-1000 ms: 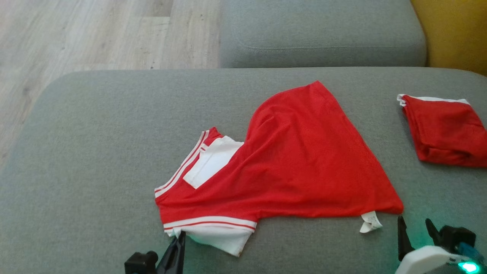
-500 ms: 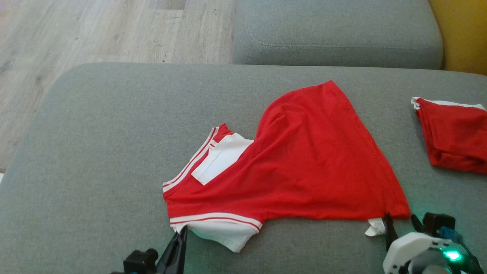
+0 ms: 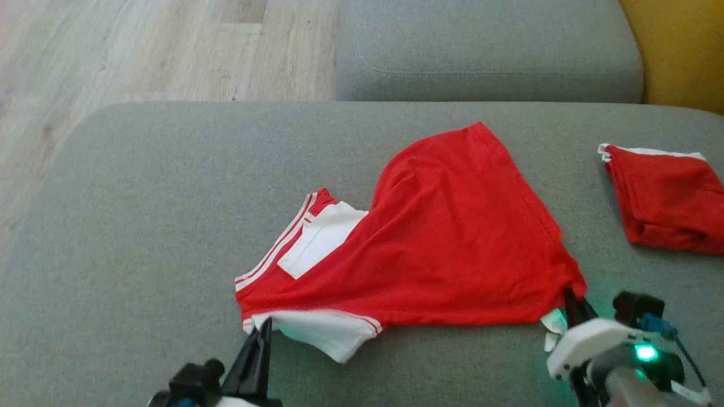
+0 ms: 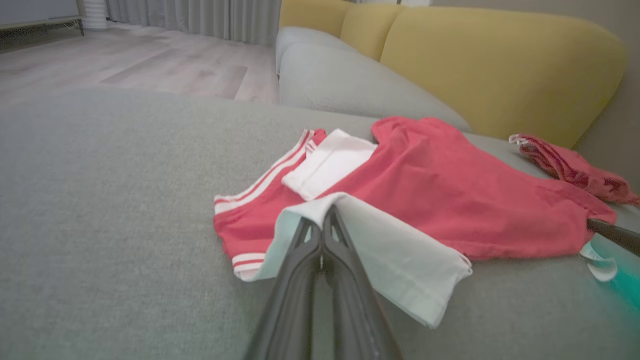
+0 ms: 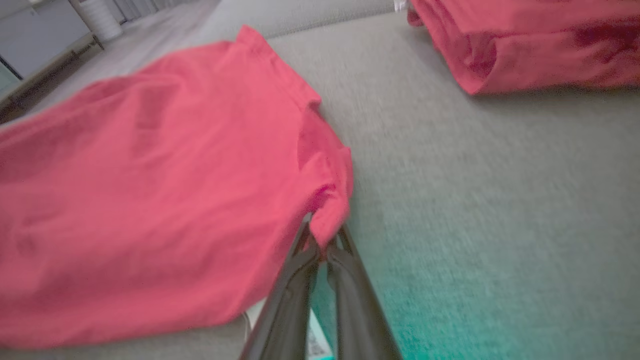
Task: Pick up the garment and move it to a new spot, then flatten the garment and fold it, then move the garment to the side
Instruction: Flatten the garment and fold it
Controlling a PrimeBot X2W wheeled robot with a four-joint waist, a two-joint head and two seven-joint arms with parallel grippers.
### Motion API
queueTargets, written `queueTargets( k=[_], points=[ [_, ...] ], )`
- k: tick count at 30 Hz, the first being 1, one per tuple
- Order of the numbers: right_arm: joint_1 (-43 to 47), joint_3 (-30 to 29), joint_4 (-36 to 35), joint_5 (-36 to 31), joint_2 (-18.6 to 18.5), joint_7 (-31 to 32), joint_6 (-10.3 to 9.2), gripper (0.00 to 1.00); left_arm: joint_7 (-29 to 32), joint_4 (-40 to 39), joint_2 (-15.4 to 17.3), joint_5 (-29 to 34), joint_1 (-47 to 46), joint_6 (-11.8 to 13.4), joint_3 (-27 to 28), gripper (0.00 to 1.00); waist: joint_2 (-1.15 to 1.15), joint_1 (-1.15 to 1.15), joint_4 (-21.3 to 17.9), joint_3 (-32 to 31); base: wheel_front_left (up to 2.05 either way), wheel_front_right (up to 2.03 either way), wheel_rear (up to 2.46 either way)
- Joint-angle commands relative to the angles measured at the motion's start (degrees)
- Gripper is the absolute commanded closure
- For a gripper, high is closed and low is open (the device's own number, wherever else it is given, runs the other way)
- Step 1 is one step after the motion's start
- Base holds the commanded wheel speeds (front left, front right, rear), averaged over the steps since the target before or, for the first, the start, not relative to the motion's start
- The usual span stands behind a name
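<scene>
- The red garment (image 3: 447,237) lies spread out in the middle of the grey sofa seat (image 3: 141,226).
- A moment ago the right gripper (image 3: 570,297) had its jaws wide apart, just beside the garment's corner at 4 o'clock.
- Now those jaws are pinched tight on that red corner. The cloth there is bunched up into a little peak.
- The small white label (image 3: 553,322) pokes out just under that corner.
- The left gripper (image 3: 263,330) has not changed. Its jaws stay squeezed shut on the edge of the white sleeve (image 3: 322,333), at 7 o'clock on the garment.
- So both near corners are now held, one by each arm. I think the garment is ready to be lifted and carried to a new spot.
- Flattening and folding are not done yet.
- Another red cloth (image 3: 662,198) sits folded at 3 o'clock, well apart from the garment. The carried garment should stay clear of it.
</scene>
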Motion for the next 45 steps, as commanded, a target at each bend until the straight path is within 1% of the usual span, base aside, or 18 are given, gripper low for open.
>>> queueTargets(
  k=[1, 4, 7, 10, 11, 12, 13, 14, 20, 23, 26, 29, 32, 36, 38, 41, 43, 45],
  points=[
    [-3.5, 3.3, -3.3, 2.5, -0.3, -1.0, 0.20, 1.00, -1.0, -3.7, 0.7, -1.0, -2.8, -0.1, 3.1, 1.00, 0.00, 0.00, -0.3, -0.7, 0.00, 0.00, 0.00],
    [-3.4, 6.1, -7.6, 7.7, -0.3, -0.6, 0.20, 1.00, -1.5, -7.9, 0.4, -3.8, -3.6, -1.0, 5.6, 1.00, 0.00, 0.00, -0.6, -1.6, 0.00, 0.00, 0.00],
    [-2.5, 8.2, -14.2, 12.0, -0.3, 0.7, 0.20, 1.00, -1.6, -13.2, 0.5, -6.8, -4.7, -1.8, 8.3, 1.00, 0.00, 0.00, -1.0, -2.7, 0.00, 0.00, 0.00],
    [-1.0, 9.2, -22.8, 16.1, -0.3, 3.1, 0.20, 1.00, -0.7, -18.9, 1.8, -8.3, -6.3, -2.1, 10.4, 1.00, 0.00, 0.00, -1.3, -3.7, 0.00, 0.00, 0.00],
    [-1.0, 9.2, -22.8, 16.1, -0.3, 3.1, 0.20, 1.00, -0.7, -18.9, 1.8, -8.3, -6.3, -2.1, 10.4, 1.00, 0.00, 0.00, -1.3, -3.7, 0.00, 0.00, 0.00],
    [0.4, 9.5, -29.6, 19.0, -0.3, 5.4, 0.20, 1.00, 0.6, -22.9, 3.2, -8.7, -7.6, -2.0, 11.6, 1.00, 0.00, 0.00, -1.6, -4.3, 0.00, 0.00, 0.00],
    [0.4, 9.5, -29.6, 19.0, -0.3, 5.4, 0.20, 1.00, 0.6, -22.9, 3.2, -8.7, -7.6, -2.0, 11.6, 1.00, 0.00, 0.00, -1.6, -4.3, 0.00, 0.00, 0.00],
    [1.2, 9.4, -33.2, 20.2, -0.3, 6.7, 0.20, 1.00, 1.4, -24.9, 4.0, -8.8, -8.4, -1.9, 12.2, 1.00, 0.00, 0.00, -1.7, -4.6, 0.00, 0.00, 0.00],
    [5.2, 6.8, -54.9, 24.1, -0.3, 15.5, 0.20, 1.00, 8.3, -36.6, 9.3, -8.5, -16.0, -1.5, 15.1, 1.00, 0.00, 0.00, -2.4, -5.5, 0.00, 0.00, 0.00],
    [6.0, 4.6, -64.3, 25.5, -0.3, 19.6, 0.20, 1.00, 12.3, -40.7, 11.3, -8.7, -21.4, -1.6, 16.1, 1.00, 0.00, 0.00, -2.7, -5.5, 0.00, 0.00, 0.00],
    [6.1, 2.5, -72.0, 26.7, -0.3, 23.2, 0.20, 1.00, 15.9, -42.8, 12.4, -9.7, -26.7, -1.7, 16.7, 1.00, 0.00, 0.00, -3.0, -5.2, 0.00, 0.00, 0.00],
    [5.2, 0.1, -78.4, 27.6, -0.3, 26.7, 0.20, 1.00, 19.4, -41.9, 13.5, -10.1, -32.9, -2.3, 16.7, 1.00, 0.00, 0.00, -3.4, -4.1, 0.00, 0.00, 0.00],
    [3.8, -1.4, -79.8, 26.3, -0.3, 28.8, 0.20, 1.00, 21.2, -39.1, 13.6, -10.8, -36.1, -2.9, 16.1, 1.00, 0.00, 0.00, -3.6, -2.5, 0.00, 0.00, 0.00],
    [-0.2, -1.9, -77.0, 24.6, -0.3, 31.0, 0.20, 1.00, 22.4, -33.0, 13.6, -11.1, -39.9, -4.1, 15.3, 1.00, 0.00, 0.00, -4.0, 0.8, 0.00, 0.00, 0.00],
    [-3.7, -1.3, -73.7, 23.1, -0.3, 31.8, 0.20, 1.00, 22.8, -29.3, 13.6, -10.9, -42.4, -4.8, 14.9, 1.00, 0.00, 0.00, -4.3, 3.3, 0.00, 0.00, 0.00],
    [-11.8, 0.3, -67.9, 20.2, -0.3, 32.3, 0.20, 1.00, 22.3, -23.2, 13.4, -9.6, -48.6, -6.0, 14.8, 1.00, 0.00, 0.00, -4.9, 8.2, 0.00, 0.00, 0.00],
    [-18.7, 1.0, -62.8, 18.3, -0.3, 31.3, 0.20, 1.00, 21.2, -17.9, 13.4, -7.8, -54.3, -6.8, 14.8, 1.00, 0.00, 0.00, -5.4, 11.5, 0.00, 0.00, 0.00],
    [-26.3, 1.3, -56.6, 15.5, -0.3, 29.1, 0.20, 1.00, 19.7, -12.3, 13.1, -5.8, -60.1, -7.5, 14.6, 1.00, 0.00, 0.00, -5.9, 14.4, 0.00, 0.00, 0.00]
  ],
)
